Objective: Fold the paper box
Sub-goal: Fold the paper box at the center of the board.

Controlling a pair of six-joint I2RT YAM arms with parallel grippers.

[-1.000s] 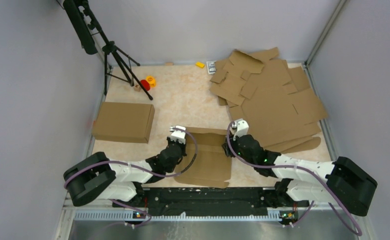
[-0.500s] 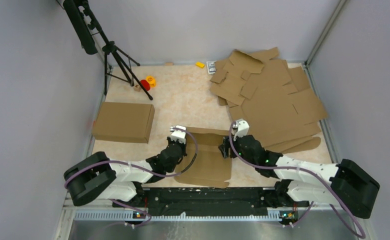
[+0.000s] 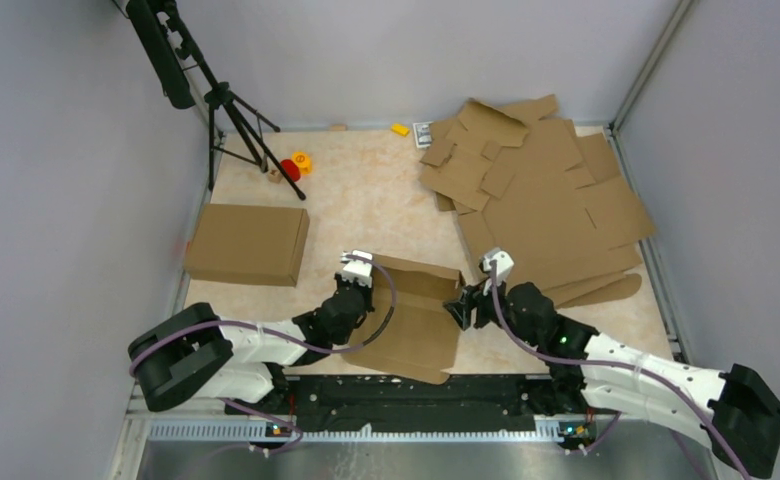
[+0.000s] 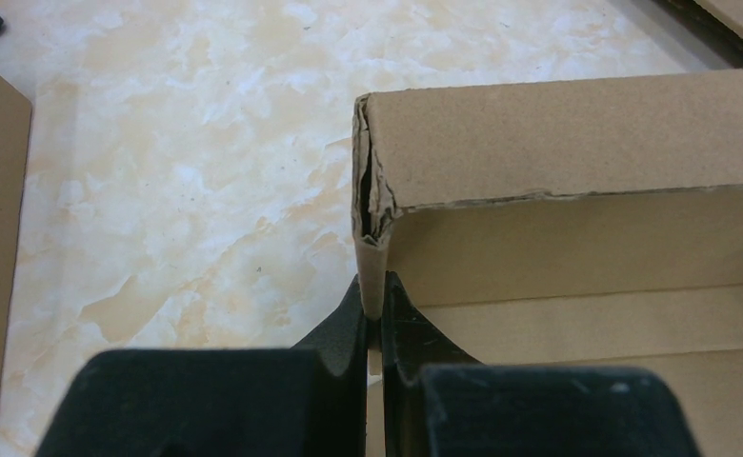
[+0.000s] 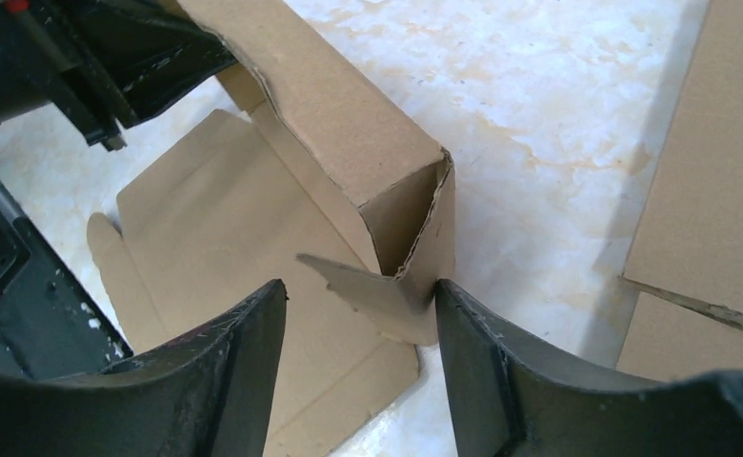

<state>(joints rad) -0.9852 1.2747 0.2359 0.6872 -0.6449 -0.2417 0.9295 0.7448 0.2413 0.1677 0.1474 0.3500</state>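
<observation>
The paper box (image 3: 416,315) is a brown cardboard blank lying near the table's front edge, its far wall folded upright. My left gripper (image 3: 358,285) is shut on the box's left side wall (image 4: 372,276), close to the far left corner (image 4: 372,195). My right gripper (image 3: 463,305) is open at the box's right end. In the right wrist view the small right flap (image 5: 387,295) sits between the fingers (image 5: 482,352), and the right finger touches the corner (image 5: 434,205).
A folded cardboard box (image 3: 248,244) lies at the left. A pile of flat cardboard blanks (image 3: 541,195) covers the back right, close to my right arm. A black tripod (image 3: 231,110), red and orange small objects (image 3: 294,165) stand at the back left.
My right gripper has risen a little, still at the box's right end, and opened. The box's front part shifted slightly. My left gripper has kept its hold.
</observation>
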